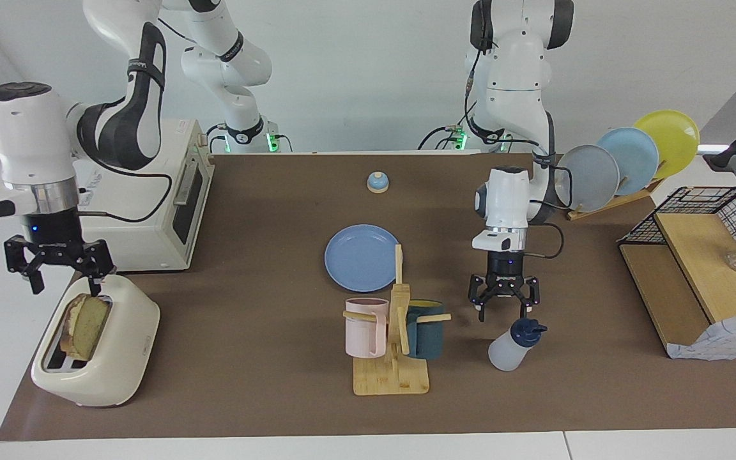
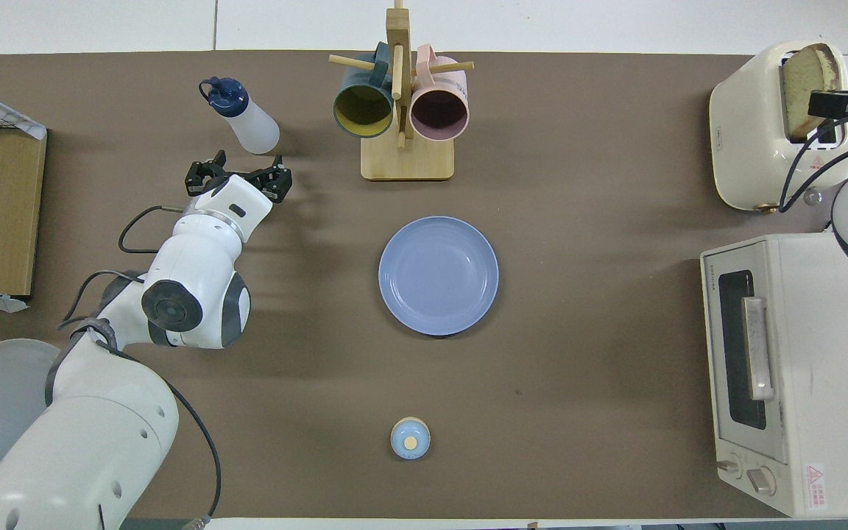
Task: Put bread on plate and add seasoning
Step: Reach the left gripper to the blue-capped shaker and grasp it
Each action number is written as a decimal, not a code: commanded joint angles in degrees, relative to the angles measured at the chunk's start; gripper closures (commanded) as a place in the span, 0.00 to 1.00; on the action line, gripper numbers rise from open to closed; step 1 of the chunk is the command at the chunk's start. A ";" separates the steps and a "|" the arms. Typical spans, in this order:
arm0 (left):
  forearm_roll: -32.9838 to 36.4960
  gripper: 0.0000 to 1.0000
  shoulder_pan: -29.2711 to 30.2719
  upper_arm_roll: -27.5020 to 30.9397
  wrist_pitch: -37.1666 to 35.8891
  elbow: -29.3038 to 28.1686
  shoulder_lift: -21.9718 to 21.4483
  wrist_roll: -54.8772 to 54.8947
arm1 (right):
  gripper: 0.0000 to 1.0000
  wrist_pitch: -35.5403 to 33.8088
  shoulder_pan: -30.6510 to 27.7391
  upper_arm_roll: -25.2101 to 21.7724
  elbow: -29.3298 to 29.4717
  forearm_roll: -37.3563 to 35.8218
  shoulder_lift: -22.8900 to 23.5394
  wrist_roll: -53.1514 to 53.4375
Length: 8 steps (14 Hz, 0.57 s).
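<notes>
The bread (image 1: 85,317) stands upright in a slot of the cream toaster (image 1: 119,345) at the right arm's end of the table; it also shows in the overhead view (image 2: 803,88). My right gripper (image 1: 64,286) is open just above the bread, not touching it; part of it shows in the overhead view (image 2: 832,110). The medium-blue plate (image 1: 361,257) lies empty mid-table (image 2: 439,275). The seasoning bottle (image 1: 512,345) with a navy cap stands upright beside the mug rack (image 2: 244,121). My left gripper (image 1: 503,311) is open, just beside the bottle.
A wooden mug rack (image 1: 393,374) with a pink and a dark mug stands farther from the robots than the plate. A toaster oven (image 1: 157,198), a blue-topped knob (image 1: 377,182), a dish rack with plates (image 1: 623,163) and a wooden shelf with a wire basket (image 1: 694,268) stand around.
</notes>
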 commanded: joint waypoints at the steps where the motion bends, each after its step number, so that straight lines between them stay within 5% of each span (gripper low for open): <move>1: -1.10 0.00 0.66 0.71 -2.57 7.31 4.71 -0.45 | 0.02 3.47 -0.71 0.50 1.52 1.60 2.03 -1.66; 3: -1.01 0.00 1.63 0.80 -6.69 10.82 5.15 -0.54 | 0.04 3.49 -0.19 0.59 2.41 1.78 3.09 -0.26; 7: -0.92 0.00 1.99 0.80 -11.54 13.74 5.41 -0.54 | 0.48 3.14 0.34 0.59 2.23 3.53 3.18 0.81; 8: -0.83 0.00 2.08 0.80 -11.63 14.00 5.85 -0.54 | 0.66 2.96 0.34 0.59 2.23 3.45 3.18 0.63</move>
